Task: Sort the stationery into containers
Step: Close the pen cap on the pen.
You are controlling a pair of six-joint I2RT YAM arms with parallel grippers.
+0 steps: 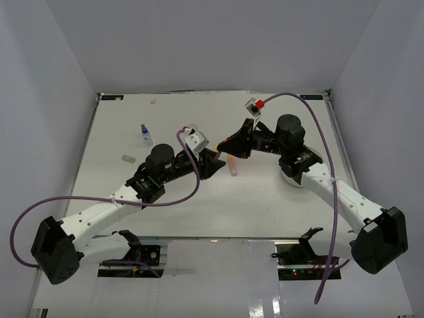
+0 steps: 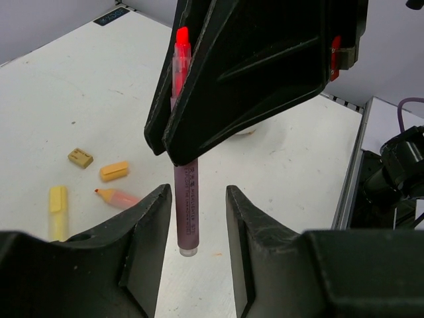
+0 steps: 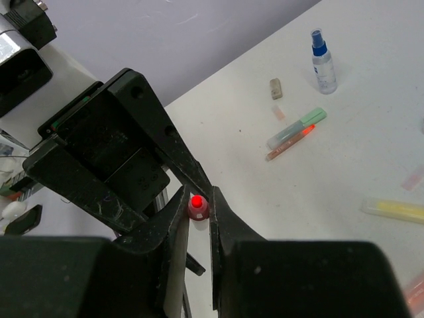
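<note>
The white desk (image 1: 199,205) carries everything. The round white tub (image 1: 295,180) sits at the right, mostly hidden under the right arm. The two arms meet above mid-desk in what looks like a handover. The right fingers (image 3: 179,209) are pinching the red-tipped pen (image 2: 187,212) near its top and hold it upright. The left fingers (image 2: 159,212) are spread either side of its lower barrel, one close to it and the other clear. To do this well, the left should close on the barrel and take the pen. The right should hold its pinch firm, then let go once the left has its grip. A spray bottle (image 1: 146,135) and an eraser (image 1: 128,158) lie far left.
</note>
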